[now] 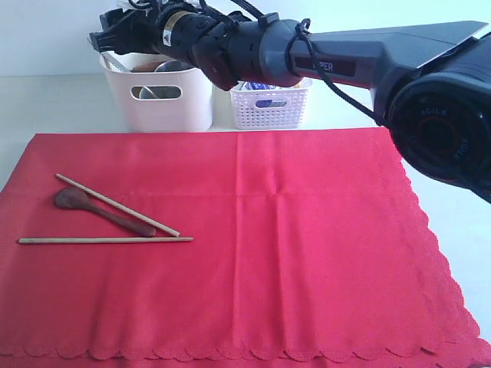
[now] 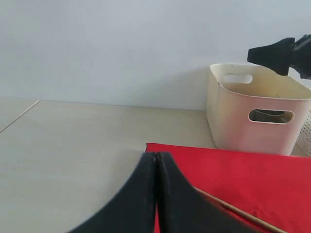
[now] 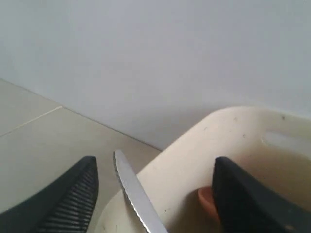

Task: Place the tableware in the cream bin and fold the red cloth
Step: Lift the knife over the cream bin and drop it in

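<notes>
Knife released over the cream bin, right jaws wide apart.
The red cloth (image 1: 307,245) lies spread nearer the camera than my right gripper (image 3: 154,162), and the cream bin (image 1: 161,103) sits directly under it. Its jaws grip nothing: the knife (image 3: 133,194) leans free between them on the rim. I'd lift straight up to avoid snagging the blade. My left gripper (image 2: 156,155) is closed and empty. The chopsticks (image 1: 115,205) and spoon (image 1: 100,211) lie on the cloth near it.

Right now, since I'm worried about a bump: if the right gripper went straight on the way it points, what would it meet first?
Probably the serrated knife standing between the open fingers of the right gripper, then the cream bin at its far wall. Depth is unclear.
</notes>
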Controlling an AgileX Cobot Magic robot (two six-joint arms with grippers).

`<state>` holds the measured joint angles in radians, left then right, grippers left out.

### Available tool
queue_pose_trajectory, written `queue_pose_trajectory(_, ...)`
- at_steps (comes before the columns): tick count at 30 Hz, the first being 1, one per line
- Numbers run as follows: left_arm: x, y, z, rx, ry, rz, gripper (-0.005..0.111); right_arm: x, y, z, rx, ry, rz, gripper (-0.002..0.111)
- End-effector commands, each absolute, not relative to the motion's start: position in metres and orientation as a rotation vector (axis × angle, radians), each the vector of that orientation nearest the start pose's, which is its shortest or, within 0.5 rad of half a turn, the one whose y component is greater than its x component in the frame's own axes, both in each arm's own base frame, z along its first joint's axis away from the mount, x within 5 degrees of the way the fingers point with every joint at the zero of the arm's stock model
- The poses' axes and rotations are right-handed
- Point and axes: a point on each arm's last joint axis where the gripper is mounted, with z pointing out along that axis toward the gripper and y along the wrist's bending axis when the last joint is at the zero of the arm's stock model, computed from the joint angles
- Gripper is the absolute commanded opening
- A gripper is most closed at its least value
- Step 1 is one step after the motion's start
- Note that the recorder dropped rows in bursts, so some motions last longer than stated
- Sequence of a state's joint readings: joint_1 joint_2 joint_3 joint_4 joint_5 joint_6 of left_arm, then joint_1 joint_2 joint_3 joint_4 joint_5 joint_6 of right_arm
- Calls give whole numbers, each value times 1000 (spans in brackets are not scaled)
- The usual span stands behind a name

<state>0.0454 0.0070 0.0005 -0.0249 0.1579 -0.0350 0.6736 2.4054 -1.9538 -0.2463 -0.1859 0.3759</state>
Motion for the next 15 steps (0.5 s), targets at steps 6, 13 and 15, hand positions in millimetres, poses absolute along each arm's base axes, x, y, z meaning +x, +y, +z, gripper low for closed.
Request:
queue_pose_trajectory(6, 56, 2, 199, -84, 1634, -12, 1, 435, 346, 223, -397, 1900, 619, 59)
queue_pose_trajectory(13, 56, 2, 199, -84, 1634, -12, 1, 428, 337, 241, -458, 1976, 505, 27)
queue_pose_trajectory(15, 56, 2, 199, -84, 1634, -12, 1, 426, 334, 245, -476, 1994, 475, 16)
